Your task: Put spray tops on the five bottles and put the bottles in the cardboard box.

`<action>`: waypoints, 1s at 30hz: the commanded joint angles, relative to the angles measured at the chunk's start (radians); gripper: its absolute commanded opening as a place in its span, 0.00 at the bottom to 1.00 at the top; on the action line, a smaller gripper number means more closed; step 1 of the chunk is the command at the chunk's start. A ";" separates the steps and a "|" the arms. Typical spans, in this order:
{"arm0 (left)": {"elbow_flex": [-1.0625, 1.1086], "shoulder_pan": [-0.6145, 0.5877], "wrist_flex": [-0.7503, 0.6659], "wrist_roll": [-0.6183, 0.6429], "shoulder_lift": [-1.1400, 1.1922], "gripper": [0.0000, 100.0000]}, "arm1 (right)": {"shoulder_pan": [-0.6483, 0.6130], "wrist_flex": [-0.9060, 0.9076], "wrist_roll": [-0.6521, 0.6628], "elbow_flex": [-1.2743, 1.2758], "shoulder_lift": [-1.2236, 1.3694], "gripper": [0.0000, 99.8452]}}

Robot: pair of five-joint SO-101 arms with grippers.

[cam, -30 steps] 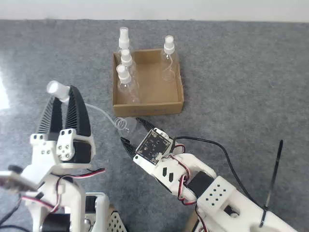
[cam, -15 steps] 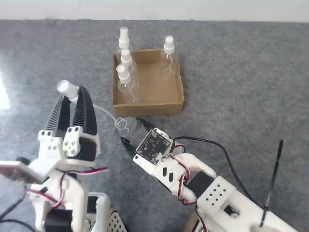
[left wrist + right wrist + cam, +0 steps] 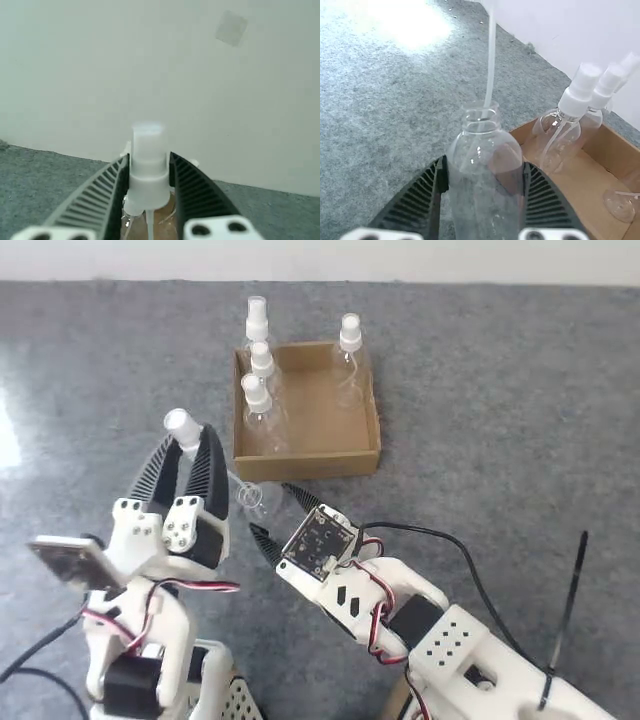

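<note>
My left gripper (image 3: 188,445) (image 3: 148,175) is shut on a white spray top (image 3: 182,426) (image 3: 147,167), held up above the table. Its thin dip tube (image 3: 490,60) runs down into the neck of a clear open bottle (image 3: 484,170) (image 3: 258,500). My right gripper (image 3: 272,512) (image 3: 484,185) is shut on that bottle, just in front of the cardboard box (image 3: 306,465). In the box stand four capped bottles: three at its left (image 3: 264,412) (image 3: 263,368) and one at its back right (image 3: 350,365). One of the left three stands in the box's back left corner.
Grey carpet covers the table around the box. A white wall rises behind it. A black cable (image 3: 470,570) loops off the right arm, and a black rod (image 3: 568,610) stands at the right front.
My left gripper has carried the spray top rightward and toward the bottle, bringing its tube into the bottle's neck. The right gripper and the bottle have stayed put.
</note>
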 commanded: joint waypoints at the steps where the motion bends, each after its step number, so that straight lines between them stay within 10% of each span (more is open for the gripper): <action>1: -0.005 0.008 0.018 -0.015 -0.018 0.01 | -0.004 -0.028 -0.008 -0.015 -0.038 0.08; 30: 0.065 0.137 0.106 -0.109 -0.018 0.02 | 0.045 -0.030 -0.008 -0.023 -0.039 0.08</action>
